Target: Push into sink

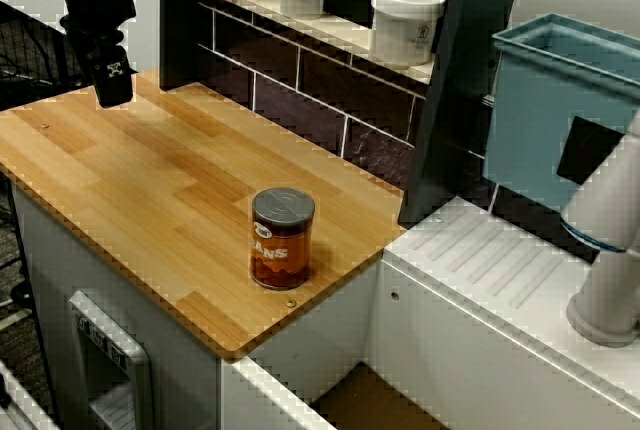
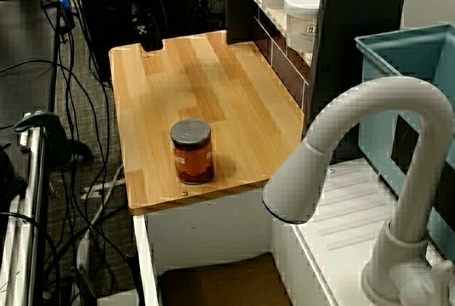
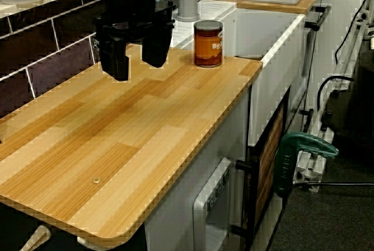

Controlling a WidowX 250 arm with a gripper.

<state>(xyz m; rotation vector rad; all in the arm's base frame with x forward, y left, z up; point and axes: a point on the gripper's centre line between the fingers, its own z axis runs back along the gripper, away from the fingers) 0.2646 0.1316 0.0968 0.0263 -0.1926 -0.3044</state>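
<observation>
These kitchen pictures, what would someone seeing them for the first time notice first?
Probably the lone orange bean can, upright near the end of the wooden counter that borders the sink. Next, the black gripper, open and empty, hanging above the counter well away from the can. The big white faucet arches over the sink side.

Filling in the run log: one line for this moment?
gripper: open, empty, above counter | can: upright, near sink-side edge, untouched | sink: no can yet
</observation>
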